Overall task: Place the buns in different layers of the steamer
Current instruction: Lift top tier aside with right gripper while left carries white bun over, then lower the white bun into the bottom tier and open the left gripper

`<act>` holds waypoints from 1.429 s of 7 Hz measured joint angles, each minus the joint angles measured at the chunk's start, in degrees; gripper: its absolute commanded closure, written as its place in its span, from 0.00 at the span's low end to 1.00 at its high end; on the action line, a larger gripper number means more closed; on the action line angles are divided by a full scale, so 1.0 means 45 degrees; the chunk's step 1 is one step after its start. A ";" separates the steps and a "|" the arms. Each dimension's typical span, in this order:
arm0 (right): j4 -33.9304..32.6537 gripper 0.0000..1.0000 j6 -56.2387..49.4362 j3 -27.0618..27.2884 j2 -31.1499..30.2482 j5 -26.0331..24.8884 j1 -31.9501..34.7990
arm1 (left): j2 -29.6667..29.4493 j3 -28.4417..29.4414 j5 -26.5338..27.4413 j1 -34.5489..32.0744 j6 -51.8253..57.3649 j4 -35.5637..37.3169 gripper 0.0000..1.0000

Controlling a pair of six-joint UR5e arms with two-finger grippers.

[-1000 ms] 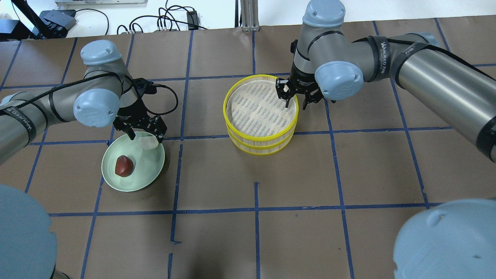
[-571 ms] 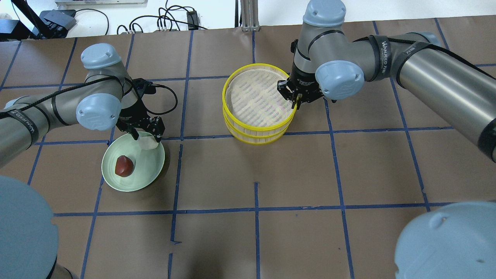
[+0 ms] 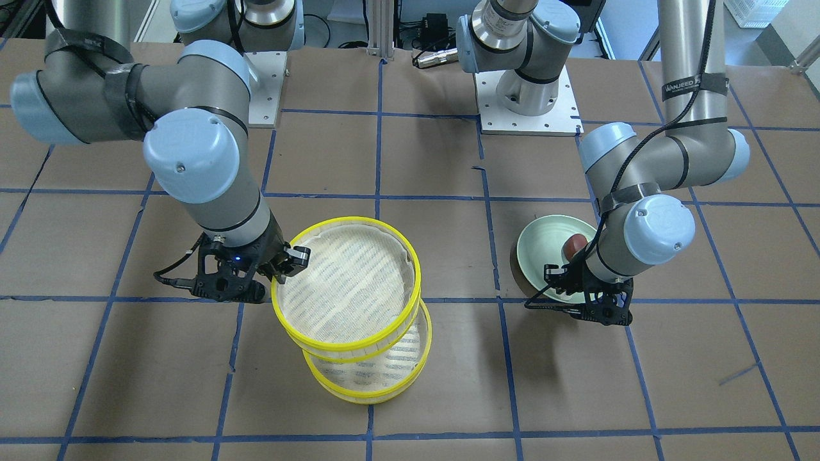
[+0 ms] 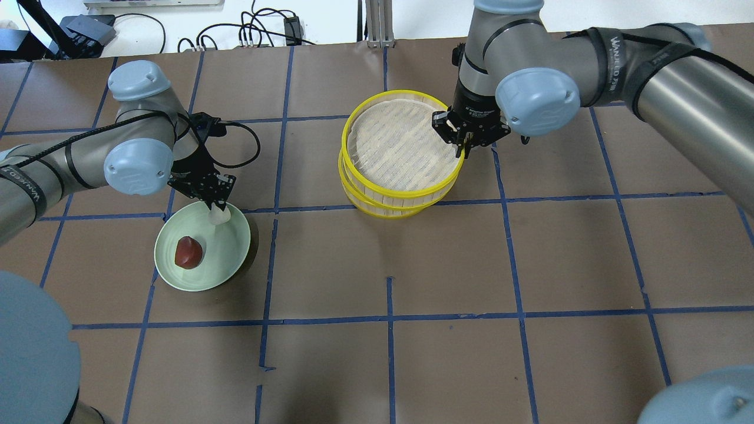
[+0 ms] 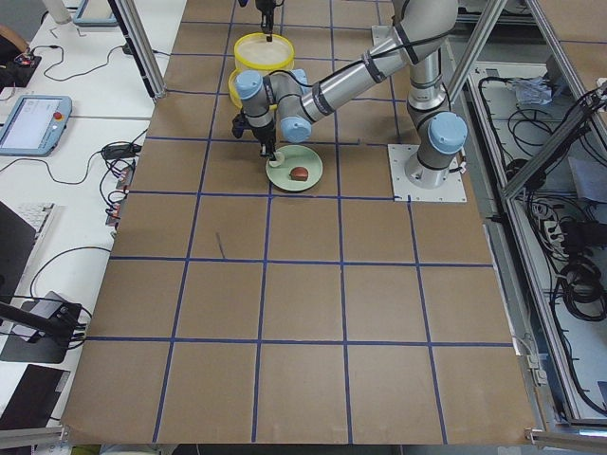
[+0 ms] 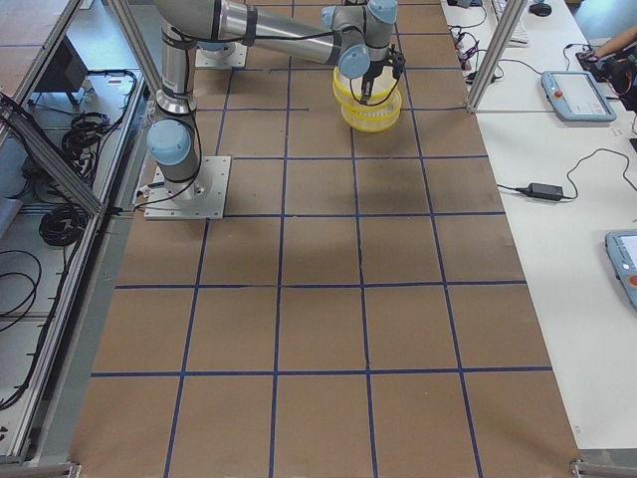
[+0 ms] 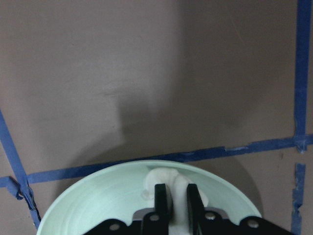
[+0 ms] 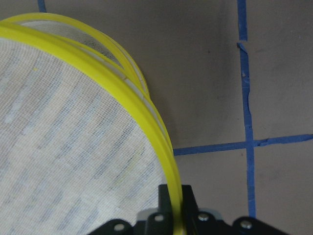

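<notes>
My right gripper (image 4: 461, 138) is shut on the yellow rim of the upper steamer tray (image 4: 394, 141) and holds it tilted above the lower tray (image 4: 383, 211), shifted to the right of it. The right wrist view shows the fingers (image 8: 166, 196) pinching that rim. In the front-facing view the raised tray (image 3: 346, 282) hangs over the lower one (image 3: 378, 378). My left gripper (image 4: 217, 203) is shut on the white bun (image 4: 219, 216) at the far edge of the pale green plate (image 4: 227, 253). In the left wrist view the bun (image 7: 164, 175) sits between the fingers. The brown bun (image 4: 188, 252) lies on the plate.
Both tray liners are bare. The brown table is marked with a blue tape grid (image 4: 389, 318). Cables (image 4: 247, 29) lie beyond the table's far edge. The left arm's cable (image 4: 250, 138) loops beside its wrist.
My right gripper shut on the upper tray's rim and lifted it up and to the right. My left gripper closed from open around the white bun to shut on it.
</notes>
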 measured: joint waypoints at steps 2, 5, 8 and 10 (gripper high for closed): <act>0.1060 0.97 -0.1613 -0.0774 -0.0434 -0.0026 -0.1217 | 0.0821 0.0534 -0.0199 -0.0478 -0.1013 -0.0540 0.98; 0.1399 0.97 -0.4993 -0.1157 -0.0531 -0.1206 -0.2800 | 0.1267 0.1429 -0.1974 -0.2315 -0.4533 -0.0659 0.97; 0.1121 0.97 -0.6476 -0.1063 -0.0173 -0.2092 -0.3157 | 0.0100 0.1639 -0.4914 -0.3233 -0.8538 0.1626 0.83; 0.1096 0.97 -0.6555 -0.1008 -0.0137 -0.2124 -0.3179 | -0.0672 0.1653 -0.6012 -0.3673 -0.9909 0.3111 0.00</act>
